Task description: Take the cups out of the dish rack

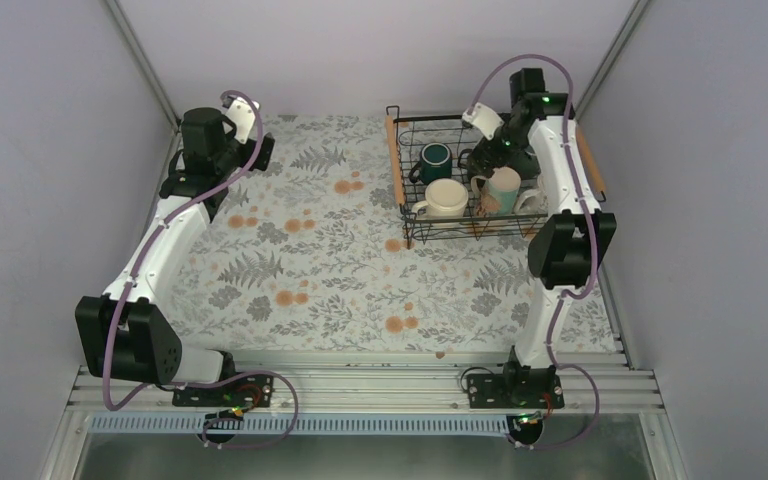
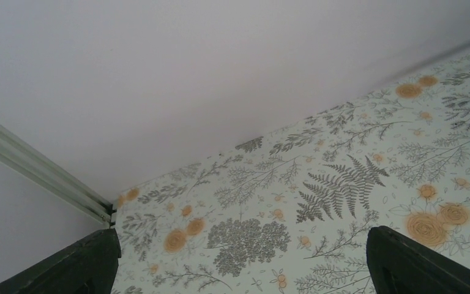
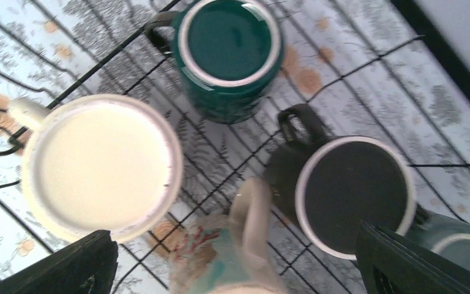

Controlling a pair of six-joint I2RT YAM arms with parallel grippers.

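Cups [image 3: 101, 165] in dish rack [image 1: 460, 230] beneath right end effector [image 3: 238, 254], wide apart; left end effector [image 2: 245, 257] likewise apart.

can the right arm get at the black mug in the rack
Probably yes: the right fingers hang open above the dish rack, the black mug below them with nothing over it, though the mint-and-pink mug crowds its side.

left arm [image 1: 165, 235] reaches to the far left, left fingers [image 2: 79, 266] spread wide; right arm [image 1: 566, 170] stretches ahead, wrist tipped down, right fingers [image 3: 67, 266] wide apart
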